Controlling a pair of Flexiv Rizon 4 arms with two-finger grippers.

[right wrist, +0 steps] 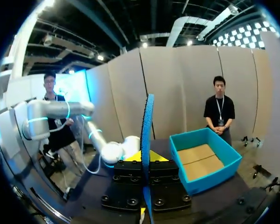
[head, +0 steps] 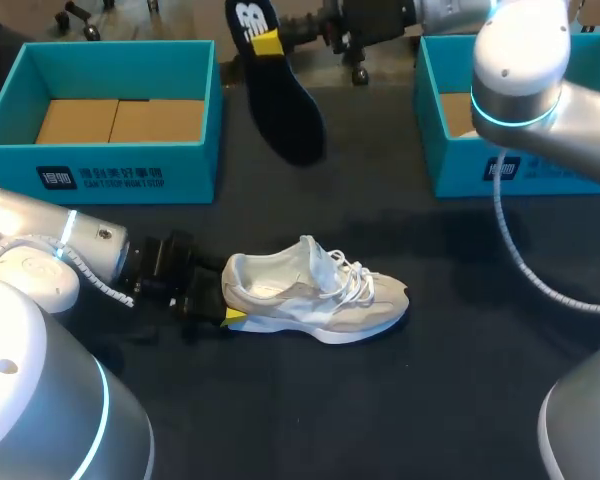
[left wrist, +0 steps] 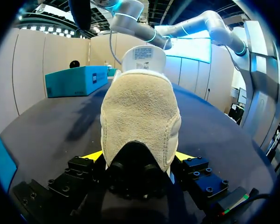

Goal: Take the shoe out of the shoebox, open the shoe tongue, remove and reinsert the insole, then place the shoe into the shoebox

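Left gripper (head: 227,302) half-hidden behind shoe (head: 320,295) heel

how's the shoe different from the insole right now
The shoe is beige and white; the insole is dark. The shoe stands on its sole on the table; the insole hangs in the air above it. The left gripper holds the shoe at the heel; the right gripper pinches the insole near its upper end. What they share: each is gripped by one arm.
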